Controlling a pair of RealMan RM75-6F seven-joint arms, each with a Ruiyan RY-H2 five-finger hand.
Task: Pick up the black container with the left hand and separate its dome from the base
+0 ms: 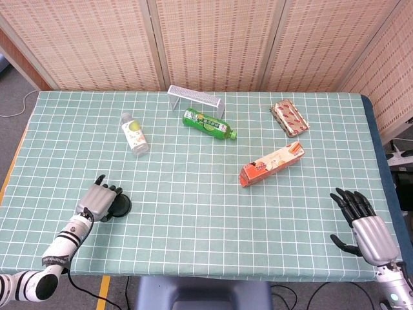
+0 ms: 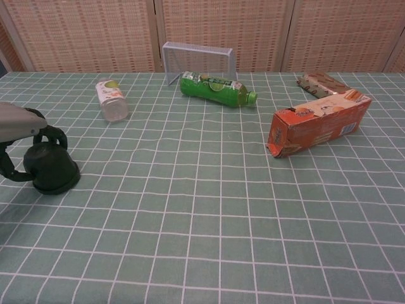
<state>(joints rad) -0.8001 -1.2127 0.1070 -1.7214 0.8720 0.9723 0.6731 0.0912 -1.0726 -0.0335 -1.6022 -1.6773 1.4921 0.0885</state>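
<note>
Black container [image 2: 52, 171] on table [image 1: 193, 187]: left hand [image 1: 99, 202] curled over its dome; right hand [image 1: 361, 223] spread, holding nothing.

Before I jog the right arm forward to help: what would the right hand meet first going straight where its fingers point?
Probably the brown packet at the back right: the right hand points up-left toward it; the orange carton lies further left.

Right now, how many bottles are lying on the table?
2. A clear bottle with a white label lies at the back left, and a green bottle lies near the back middle, just in front of the wire rack. None looks hidden.
</note>
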